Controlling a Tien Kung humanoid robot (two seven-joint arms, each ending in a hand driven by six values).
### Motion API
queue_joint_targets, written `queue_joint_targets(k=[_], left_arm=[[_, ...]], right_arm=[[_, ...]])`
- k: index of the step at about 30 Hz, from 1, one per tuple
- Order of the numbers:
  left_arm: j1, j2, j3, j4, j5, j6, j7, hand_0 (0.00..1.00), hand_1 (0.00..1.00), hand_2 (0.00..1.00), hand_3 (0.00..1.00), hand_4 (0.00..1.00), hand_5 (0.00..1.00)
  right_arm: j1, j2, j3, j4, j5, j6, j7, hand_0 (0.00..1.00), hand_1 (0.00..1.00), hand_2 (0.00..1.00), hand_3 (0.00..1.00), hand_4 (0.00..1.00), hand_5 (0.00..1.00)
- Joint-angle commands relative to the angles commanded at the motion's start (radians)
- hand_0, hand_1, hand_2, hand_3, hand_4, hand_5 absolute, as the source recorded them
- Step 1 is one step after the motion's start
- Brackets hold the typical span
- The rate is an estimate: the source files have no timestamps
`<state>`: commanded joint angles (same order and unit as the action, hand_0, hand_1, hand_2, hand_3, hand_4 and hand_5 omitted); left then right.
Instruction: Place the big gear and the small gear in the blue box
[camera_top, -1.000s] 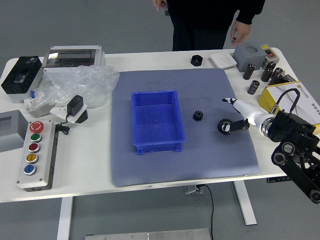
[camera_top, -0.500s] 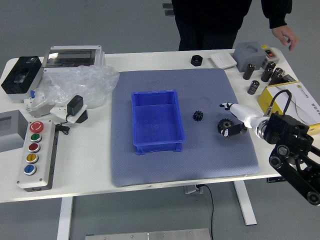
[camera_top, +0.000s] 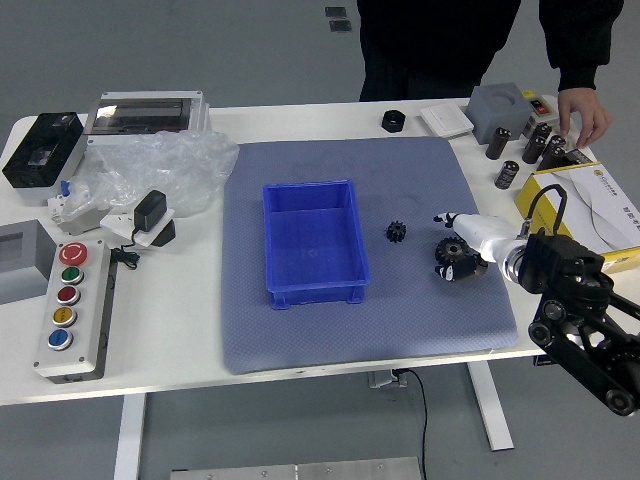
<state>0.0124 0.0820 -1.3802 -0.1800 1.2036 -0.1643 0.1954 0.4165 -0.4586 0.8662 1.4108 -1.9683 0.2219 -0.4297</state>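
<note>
Over the right part of the gray-blue mat (camera_top: 405, 315), the robot's right hand (camera_top: 488, 238) reaches to the big black gear (camera_top: 449, 248), fingers spread, with a gap between the upper fingertips and the lower one; whether any touches the gear cannot be told. The small black gear (camera_top: 396, 231) lies on the mat between the big one and the blue box (camera_top: 315, 246). Neither gear is inside the box. A person's hand (camera_top: 583, 114) hangs at the table's (camera_top: 180, 350) far right corner, near black cylinders (camera_top: 553, 152).
</note>
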Motion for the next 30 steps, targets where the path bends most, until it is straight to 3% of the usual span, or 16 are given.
queue_joint_targets(k=[18, 30], left_arm=[[-0.002, -0.002, -0.001, 0.000, 0.000, -0.001, 0.000, 0.782, 0.810, 0.802, 0.818, 0.627, 0.241], [-0.002, -0.002, -0.001, 0.000, -0.001, -0.002, 0.000, 0.782, 0.810, 0.801, 0.817, 0.628, 0.241]], right_arm=[[0.031, -0.010, -0.034, -0.065, -0.026, -0.009, 0.023, 0.842, 0.837, 0.849, 0.892, 0.740, 0.274], [0.046, 0.005, -0.044, -0.093, -0.027, -0.004, 0.019, 0.834, 0.821, 0.838, 0.877, 0.735, 0.283]])
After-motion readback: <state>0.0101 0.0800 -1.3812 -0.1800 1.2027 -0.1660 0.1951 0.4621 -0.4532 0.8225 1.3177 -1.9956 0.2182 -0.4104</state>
